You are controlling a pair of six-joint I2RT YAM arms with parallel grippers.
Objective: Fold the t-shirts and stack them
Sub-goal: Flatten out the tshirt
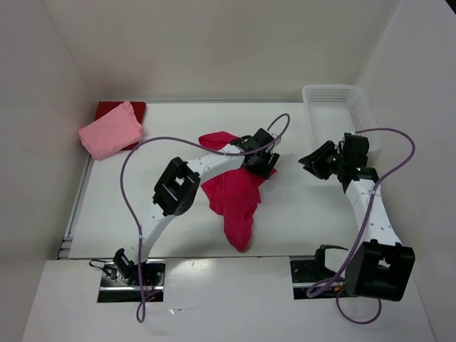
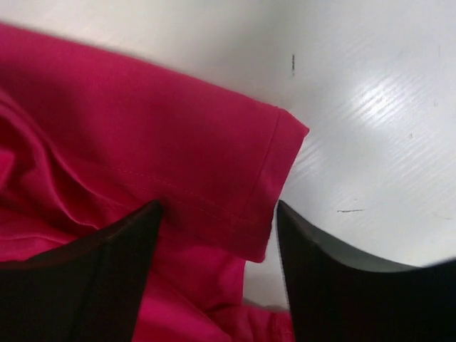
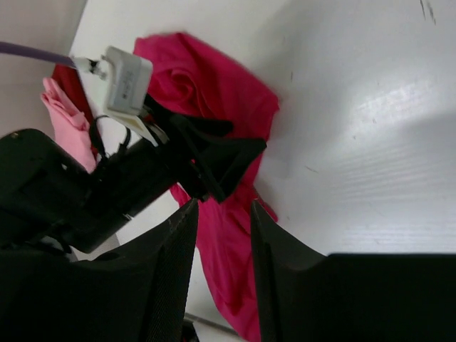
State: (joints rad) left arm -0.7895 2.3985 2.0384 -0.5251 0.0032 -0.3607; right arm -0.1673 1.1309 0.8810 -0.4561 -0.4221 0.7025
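The magenta-crimson t-shirt (image 1: 235,199) lies crumpled at the table's middle. My left gripper (image 1: 265,160) is open at the shirt's far right part. In the left wrist view its jaws (image 2: 217,235) stand either side of a sleeve hem (image 2: 267,185) without closing on it. My right gripper (image 1: 310,160) is open and empty, held to the right of the shirt and pointing at it (image 3: 223,214). The light pink t-shirt (image 1: 110,132) lies folded on the dark red t-shirt (image 1: 135,108) at the far left corner.
A white mesh basket (image 1: 335,107) stands at the far right, just behind my right arm. White walls close in the table on the left, back and right. The left arm's purple cable (image 1: 132,164) loops over the table's left half.
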